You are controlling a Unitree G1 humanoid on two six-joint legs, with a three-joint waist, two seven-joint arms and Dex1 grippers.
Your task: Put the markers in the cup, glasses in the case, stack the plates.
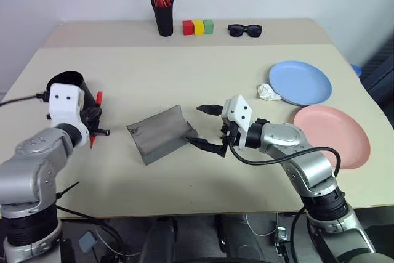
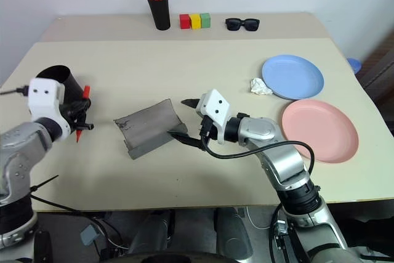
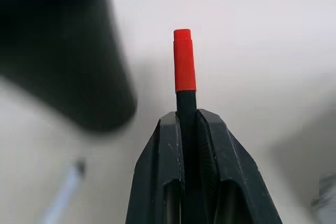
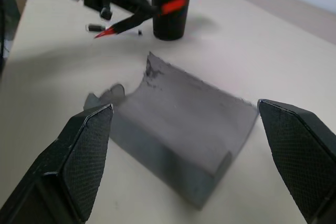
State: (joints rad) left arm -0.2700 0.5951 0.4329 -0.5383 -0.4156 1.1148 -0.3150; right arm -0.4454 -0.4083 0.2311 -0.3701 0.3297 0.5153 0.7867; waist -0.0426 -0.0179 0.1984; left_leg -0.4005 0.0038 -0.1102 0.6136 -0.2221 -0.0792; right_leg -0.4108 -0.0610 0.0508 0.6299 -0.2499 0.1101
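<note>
Red marker pinched in left hand; right hand wide open.

Bright, even light from overhead; soft, faint shadows on the table. Sharp in both eye views. Close up at the left wrist, cup blurred, background smeared.

Left gripper grips red marker beside cup.

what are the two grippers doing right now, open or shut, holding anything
Left gripper: shut on the red marker, beside the black cup.
Right gripper: open, holding nothing, at the grey case.
</note>
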